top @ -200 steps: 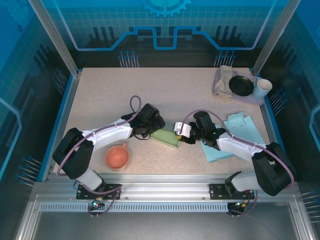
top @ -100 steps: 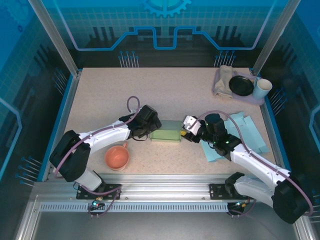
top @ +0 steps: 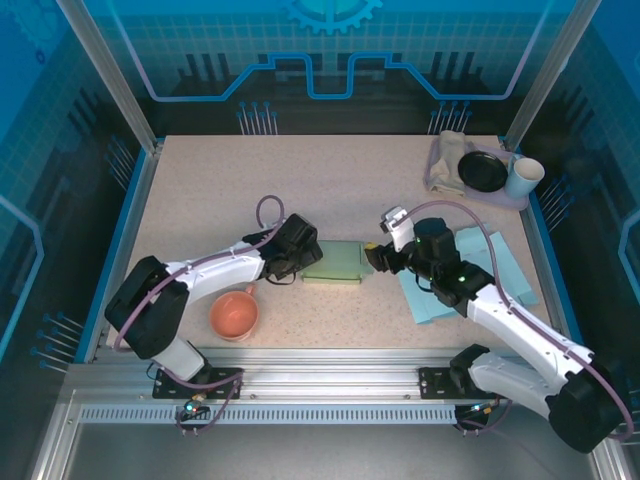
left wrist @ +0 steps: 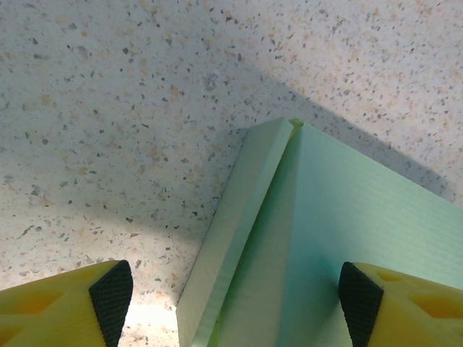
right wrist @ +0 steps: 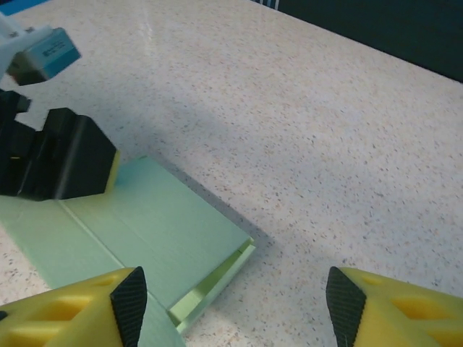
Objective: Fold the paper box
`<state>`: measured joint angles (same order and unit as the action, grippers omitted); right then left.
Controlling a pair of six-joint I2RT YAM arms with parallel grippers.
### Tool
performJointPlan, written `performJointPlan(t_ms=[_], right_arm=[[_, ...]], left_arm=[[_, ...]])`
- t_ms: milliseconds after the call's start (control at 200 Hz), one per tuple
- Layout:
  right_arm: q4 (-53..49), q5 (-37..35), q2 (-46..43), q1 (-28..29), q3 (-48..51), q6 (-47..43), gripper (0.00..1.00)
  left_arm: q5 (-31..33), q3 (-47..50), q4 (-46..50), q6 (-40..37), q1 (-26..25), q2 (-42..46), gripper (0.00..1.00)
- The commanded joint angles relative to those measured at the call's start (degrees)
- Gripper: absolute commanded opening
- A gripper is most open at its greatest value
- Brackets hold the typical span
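Observation:
The paper box (top: 335,262) is a flat pale green folded piece lying on the speckled table between my two grippers. My left gripper (top: 298,262) sits at its left end, open. In the left wrist view the box (left wrist: 325,238) has its folded side edge between the spread fingertips (left wrist: 110,295) of the left gripper (left wrist: 235,300). My right gripper (top: 376,258) is at the box's right end, open. In the right wrist view the box's open corner (right wrist: 210,285) lies between the jaws of the right gripper (right wrist: 235,307), untouched.
A pink cup (top: 235,314) stands near the front, left of the box. Light blue paper sheets (top: 470,270) lie under the right arm. A tray (top: 478,195) at the back right carries a cloth, a black dish (top: 482,171) and a light blue cup (top: 523,178).
The right gripper has opened, let go of the box and drawn back to the right and away. The box has turned from a slant to lie level. The left gripper stayed open.

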<state>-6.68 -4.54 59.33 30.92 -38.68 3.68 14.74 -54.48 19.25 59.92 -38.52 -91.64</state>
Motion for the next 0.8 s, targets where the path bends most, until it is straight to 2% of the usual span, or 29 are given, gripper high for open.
performJointPlan(t_ms=[0, 65, 455, 640, 795], right_arm=[[-1.8, -2.6, 4.8, 1.2, -2.5, 6.1, 0.73], [-1.7, -3.7, 8.4, 2.0, -3.6, 6.6, 0.75], [-2.0, -10.0, 28.1, 4.5, -9.2, 8.2, 0.75], [-8.1, -12.6, 30.8, 4.6, -11.3, 12.5, 0.73], [-11.7, -13.7, 27.9, 5.1, -11.4, 15.8, 0.73]], left_arm=[[1.4, -0.8, 0.6, -0.1, -0.6, -1.3, 0.79], [1.5, -0.9, 0.7, -0.3, -0.7, -1.7, 0.79], [2.0, -1.4, 0.0, -3.2, -0.7, -6.0, 0.81], [3.2, -3.1, 0.4, -6.4, -0.7, -7.2, 0.82], [5.7, -2.7, 1.5, -8.4, -0.6, -4.3, 0.83]])
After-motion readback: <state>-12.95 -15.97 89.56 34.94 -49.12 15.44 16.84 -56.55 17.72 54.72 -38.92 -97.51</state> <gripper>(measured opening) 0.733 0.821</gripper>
